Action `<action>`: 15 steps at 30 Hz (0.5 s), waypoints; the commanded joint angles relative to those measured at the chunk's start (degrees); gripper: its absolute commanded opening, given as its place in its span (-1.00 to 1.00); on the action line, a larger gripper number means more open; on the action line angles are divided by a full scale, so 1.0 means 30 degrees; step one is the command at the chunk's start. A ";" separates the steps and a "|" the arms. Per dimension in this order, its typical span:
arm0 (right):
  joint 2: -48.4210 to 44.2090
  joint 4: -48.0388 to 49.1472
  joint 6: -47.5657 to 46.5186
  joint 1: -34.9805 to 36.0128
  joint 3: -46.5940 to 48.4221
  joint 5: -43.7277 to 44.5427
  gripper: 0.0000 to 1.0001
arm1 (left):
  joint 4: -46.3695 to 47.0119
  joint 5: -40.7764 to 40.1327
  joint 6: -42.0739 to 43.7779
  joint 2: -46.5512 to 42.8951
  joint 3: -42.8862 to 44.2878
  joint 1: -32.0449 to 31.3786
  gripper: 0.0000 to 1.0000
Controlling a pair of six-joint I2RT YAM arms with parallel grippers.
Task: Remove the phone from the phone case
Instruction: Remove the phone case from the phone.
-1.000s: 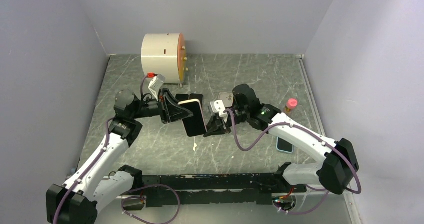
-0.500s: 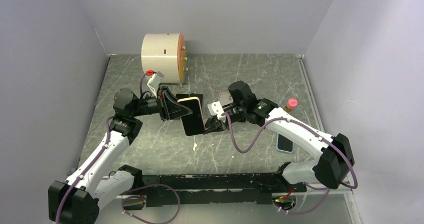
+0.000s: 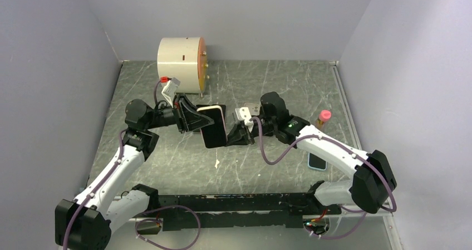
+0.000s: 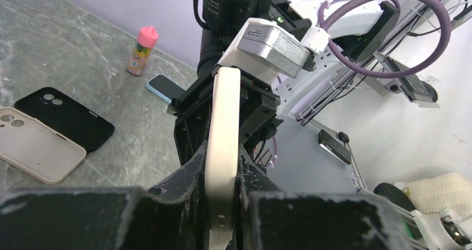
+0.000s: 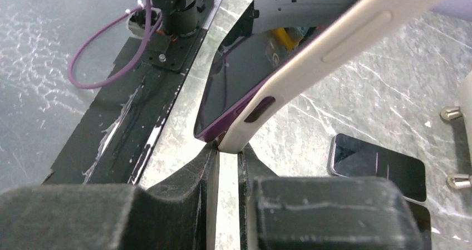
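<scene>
Phone (image 3: 214, 134) in case (image 4: 224, 116) is clenched edgewise by left tool (image 4: 222, 163) and right tool (image 5: 227, 150).

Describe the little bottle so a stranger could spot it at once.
Go to the right side of the grey table. The bottle stands upright there beside the right arm. Its pink cap sets it apart from the blue-edged phone lying flat nearby.

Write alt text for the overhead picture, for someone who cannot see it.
Two robot arms hold a cream-cased phone between them over a grey marbled table, the left claw and right claw each pinching one side. A white drum, a pink-capped bottle and a blue phone sit nearby.
</scene>
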 commanded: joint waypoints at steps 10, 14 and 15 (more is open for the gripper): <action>-0.1126 1.5430 1.1663 -0.0979 -0.3991 0.2566 -0.94 | 0.1536 -0.0053 -0.2275 -0.0259 -0.0180 -0.0835 -0.95; -0.1400 1.6608 1.3170 -0.1013 -0.4089 0.2746 -0.84 | 0.1014 -0.0372 -0.1911 -0.0231 -0.0348 -0.1186 -0.95; -0.1440 1.6867 1.3548 -0.1014 -0.4083 0.2678 -0.81 | 0.0891 -0.0484 -0.1816 -0.0195 -0.0412 -0.1281 -0.95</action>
